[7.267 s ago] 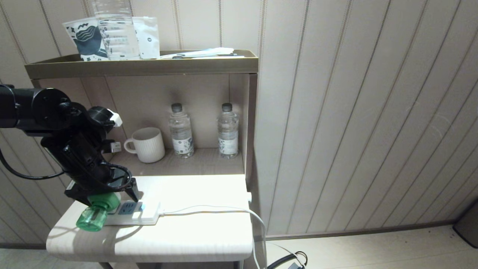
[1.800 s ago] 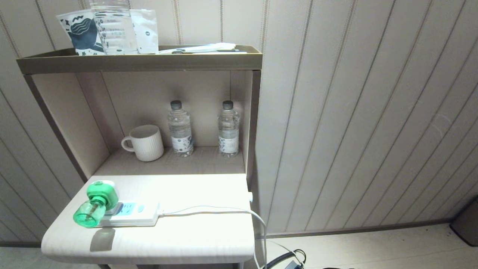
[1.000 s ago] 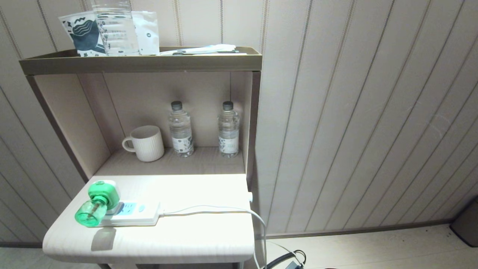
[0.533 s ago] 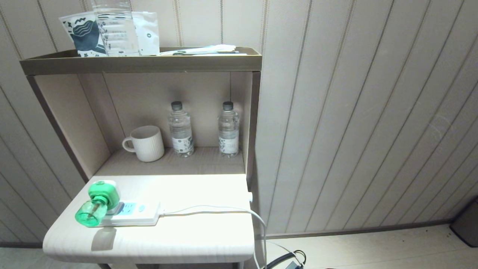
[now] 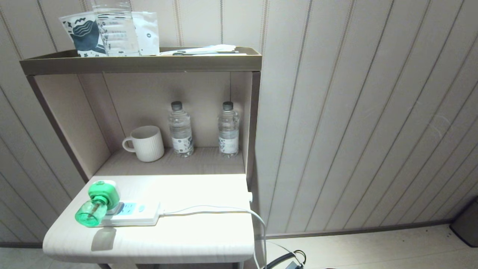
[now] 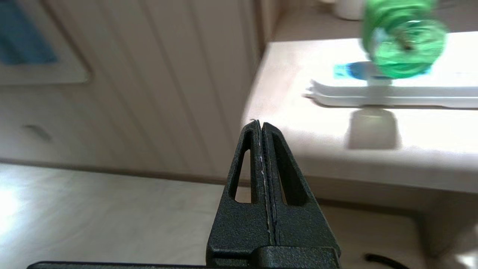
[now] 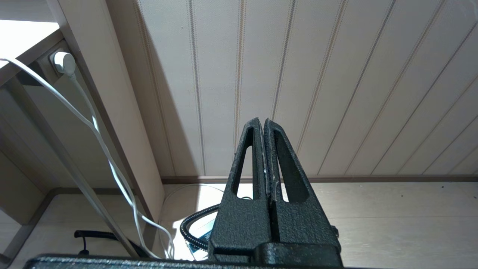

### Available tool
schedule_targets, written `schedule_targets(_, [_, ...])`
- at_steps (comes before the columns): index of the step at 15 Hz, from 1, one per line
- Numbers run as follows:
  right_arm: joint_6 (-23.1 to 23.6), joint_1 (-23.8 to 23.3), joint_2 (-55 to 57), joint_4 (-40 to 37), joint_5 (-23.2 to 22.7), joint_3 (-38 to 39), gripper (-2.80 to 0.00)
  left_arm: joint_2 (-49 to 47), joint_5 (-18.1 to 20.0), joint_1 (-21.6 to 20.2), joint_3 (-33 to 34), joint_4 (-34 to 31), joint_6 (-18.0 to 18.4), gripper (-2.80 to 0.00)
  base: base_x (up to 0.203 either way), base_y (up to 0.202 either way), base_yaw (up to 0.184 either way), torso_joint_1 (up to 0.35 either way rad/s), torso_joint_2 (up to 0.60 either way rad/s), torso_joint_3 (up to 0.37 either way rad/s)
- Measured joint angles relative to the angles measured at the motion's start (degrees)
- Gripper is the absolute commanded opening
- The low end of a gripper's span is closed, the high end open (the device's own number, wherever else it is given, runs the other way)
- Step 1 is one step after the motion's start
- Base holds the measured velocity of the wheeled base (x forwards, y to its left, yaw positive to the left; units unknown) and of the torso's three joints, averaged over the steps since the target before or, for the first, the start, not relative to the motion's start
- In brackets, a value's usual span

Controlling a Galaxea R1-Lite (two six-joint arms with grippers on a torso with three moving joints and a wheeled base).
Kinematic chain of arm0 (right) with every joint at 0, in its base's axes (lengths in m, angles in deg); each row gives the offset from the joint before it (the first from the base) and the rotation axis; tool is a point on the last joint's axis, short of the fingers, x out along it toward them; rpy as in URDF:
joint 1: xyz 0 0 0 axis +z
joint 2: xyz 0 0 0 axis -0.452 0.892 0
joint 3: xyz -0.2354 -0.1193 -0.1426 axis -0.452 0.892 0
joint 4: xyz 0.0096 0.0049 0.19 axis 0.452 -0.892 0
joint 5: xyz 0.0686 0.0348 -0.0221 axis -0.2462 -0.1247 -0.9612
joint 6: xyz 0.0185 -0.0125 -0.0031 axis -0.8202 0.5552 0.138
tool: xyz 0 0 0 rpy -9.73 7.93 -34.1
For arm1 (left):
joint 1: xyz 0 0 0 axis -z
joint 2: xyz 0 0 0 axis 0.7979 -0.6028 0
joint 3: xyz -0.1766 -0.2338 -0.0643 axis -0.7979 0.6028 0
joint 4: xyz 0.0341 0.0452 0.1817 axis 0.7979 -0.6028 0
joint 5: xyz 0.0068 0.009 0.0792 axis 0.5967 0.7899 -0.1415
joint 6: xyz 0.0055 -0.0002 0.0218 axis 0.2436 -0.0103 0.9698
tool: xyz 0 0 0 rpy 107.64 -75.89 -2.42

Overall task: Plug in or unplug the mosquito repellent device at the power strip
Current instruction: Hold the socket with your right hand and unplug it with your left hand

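1. Neither arm shows in the head view; each claw appears only in its own wrist view.
2. The left claw [image 6: 262, 125] has its two black fingers pressed together on nothing, out past the surface's [image 5: 157, 239] rounded left corner and lower than its top.
3. Up and ahead of that claw the mosquito repellent device [image 5: 98, 203] sits plugged into the left end of the power strip [image 5: 134, 215], its green bottle jutting out toward the claw; in the left wrist view it is blurred and its top is cut off by the edge.
4. The power strip lies flat on the pale surface, its white cord [image 5: 209, 210] running right and dropping over the edge.
5. Behind, in the shelf's niche, stand a ribbed white mug [image 5: 146, 143] and two clear water bottles [image 5: 180, 129]; on the top shelf [image 5: 142, 63] packets stand by a large bottle that is cut off at the top.
6. The right claw [image 7: 261, 121] is likewise closed and empty, low beside the stand, facing the panelled wall [image 7: 317, 74] and pale floor, with the cord's plug [image 7: 63, 61] off to its side.
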Motion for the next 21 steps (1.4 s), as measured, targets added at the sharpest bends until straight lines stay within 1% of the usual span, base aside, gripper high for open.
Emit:
schedule_targets(1, [0.01,0.0,0.0,0.0,-0.01,0.0,-2.8,0.01,2.4,0.03,0.0,-0.24,-1.24,-2.8,0.0,0.0,0.0,0.0,0.0,0.0])
schedule_targets(2, [0.01,0.0,0.0,-0.02,0.0,0.0,-2.8,0.01,5.12,0.12,0.0,-0.29,-1.58,-2.8,0.0,0.0,0.0,0.0,0.0,0.0])
schedule_targets(3, [0.0,0.0,0.0,0.0,0.0,0.0,-2.8,0.0,6.37,0.12,0.0,-0.53,-2.0,-2.8,0.0,0.0,0.0,0.0,0.0,0.0])
schedule_targets(5, [0.02,0.0,0.0,-0.02,0.0,0.0,-2.8,-0.02,4.93,0.14,0.0,-0.96,-1.84,-2.8,0.0,0.0,0.0,0.0,0.0,0.0])
schedule_targets(6, [0.02,-0.05,0.0,0.0,0.0,0.0,-2.8,-0.05,5.49,0.14,0.0,-1.24,-1.7,-2.8,0.0,0.0,0.0,0.0,0.0,0.0])
schedule_targets(9, [0.02,0.0,0.0,-0.02,-0.01,0.0,-2.8,-0.1,9.11,0.34,0.0,-0.34,-0.38,-2.8,0.0,0.0,0.0,0.0,0.0,0.0])
schedule_targets(10, [0.02,0.0,0.0,-0.02,0.0,0.0,-2.8,-0.07,9.35,0.97,0.0,-0.2,-0.1,-2.8,0.0,0.0,0.0,0.0,0.0,0.0])
schedule_targets(11, [0.02,0.0,0.0,0.0,-0.01,0.0,-2.8,0.1,9.27,2.52,-0.02,-0.19,0.05,-2.8,0.0,0.0,0.0,0.0,0.0,0.0])
schedule_targets(13, [0.02,0.0,0.0,0.0,-0.02,0.0,-2.8,1.45,8.82,7.73,-0.02,-1.62,0.51,-2.8,0.0,0.0,0.0,0.0,0.0,0.0])
schedule_targets(14, [0.02,-0.01,0.0,0.0,-0.02,0.0,-2.8,3.02,8.77,8.97,-0.02,-3.16,0.66,-2.8,0.0,0.0,0.0,0.0,0.0,0.0])
schedule_targets(16, [0.02,0.0,0.0,0.0,-0.01,0.0,-2.8,8.3,8.86,9.07,-0.15,-6.09,0.5,-2.8,0.0,0.0,0.0,0.0,0.0,0.0])
schedule_targets(17, [0.01,0.02,0.0,-0.01,-0.02,0.0,-2.8,10.81,8.68,8.71,-0.2,-6.8,-0.24,-2.8,0.0,0.0,0.0,0.0,0.0,0.0])
schedule_targets(19, [0.02,0.0,0.0,-0.02,-0.02,0.0,-2.8,13.58,7.37,8.08,-0.09,-6.35,-3.89,-2.8,0.0,0.0,0.0,0.0,0.0,0.0])
schedule_targets(21, [0.02,0.0,0.0,0.0,-0.02,0.0,-2.8,14.92,7.27,7.87,-0.02,-6.54,-4.65,-2.8,0.0,0.0,0.0,0.0,0.0,0.0])
